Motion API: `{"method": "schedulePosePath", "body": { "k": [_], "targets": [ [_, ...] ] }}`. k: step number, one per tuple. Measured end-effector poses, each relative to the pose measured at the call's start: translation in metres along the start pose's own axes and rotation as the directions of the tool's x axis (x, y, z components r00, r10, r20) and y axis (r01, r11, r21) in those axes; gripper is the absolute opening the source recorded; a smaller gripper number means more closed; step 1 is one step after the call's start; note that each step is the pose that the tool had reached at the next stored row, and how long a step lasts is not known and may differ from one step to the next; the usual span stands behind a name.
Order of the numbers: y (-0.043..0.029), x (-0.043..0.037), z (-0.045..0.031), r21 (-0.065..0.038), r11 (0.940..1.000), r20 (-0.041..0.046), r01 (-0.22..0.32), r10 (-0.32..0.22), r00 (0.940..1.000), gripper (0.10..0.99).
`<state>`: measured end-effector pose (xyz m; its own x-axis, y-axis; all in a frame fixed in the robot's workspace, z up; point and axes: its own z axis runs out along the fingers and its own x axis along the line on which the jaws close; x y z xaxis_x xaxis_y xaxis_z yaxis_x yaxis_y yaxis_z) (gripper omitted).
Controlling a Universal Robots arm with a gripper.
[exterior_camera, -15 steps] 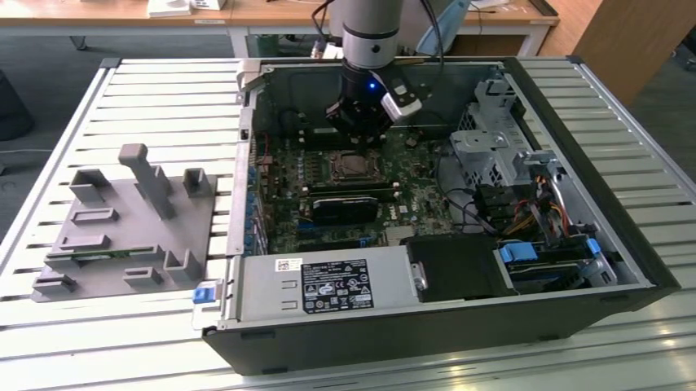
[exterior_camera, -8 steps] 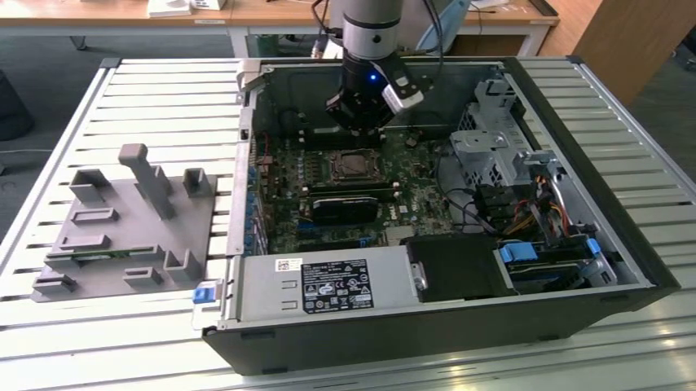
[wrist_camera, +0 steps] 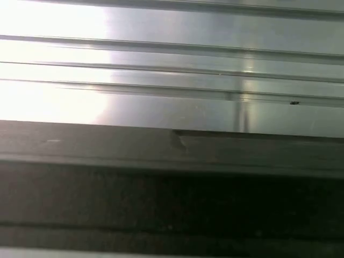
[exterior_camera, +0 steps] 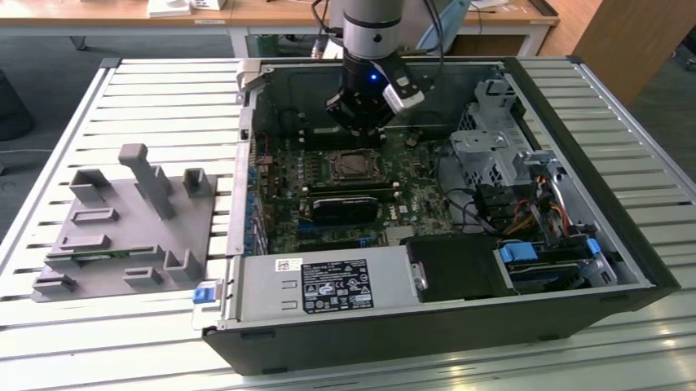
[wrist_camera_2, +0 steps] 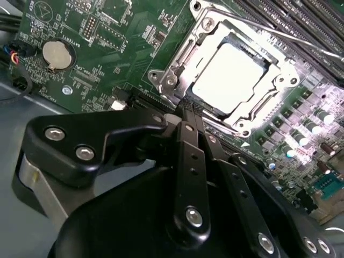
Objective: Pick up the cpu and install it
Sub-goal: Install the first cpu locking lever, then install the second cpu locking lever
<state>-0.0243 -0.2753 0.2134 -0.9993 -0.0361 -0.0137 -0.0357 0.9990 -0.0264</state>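
Silvery cpu seated in motherboard socket, black gripper just beside, fingers pressed together, empty

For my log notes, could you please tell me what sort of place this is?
Probably a robotics lab or workshop: an open computer case lies on a slatted metal table, a grey plastic tray beside it, wooden desks behind.

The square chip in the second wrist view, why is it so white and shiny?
In the second wrist view, strong light glares off the cpu in its socket, washing its metal top out to white; the gripper in front looks dark. In the exterior view, the cpu looks plain grey.
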Motion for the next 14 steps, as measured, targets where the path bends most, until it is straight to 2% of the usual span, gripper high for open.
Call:
{"method": "schedulePosePath", "body": {
  "k": [14],
  "targets": [
    [-0.0068,0.0001,0.0003,-0.001,1.0000,0.0001,0.000,0.000,1.0000,0.106]
  ]
}}
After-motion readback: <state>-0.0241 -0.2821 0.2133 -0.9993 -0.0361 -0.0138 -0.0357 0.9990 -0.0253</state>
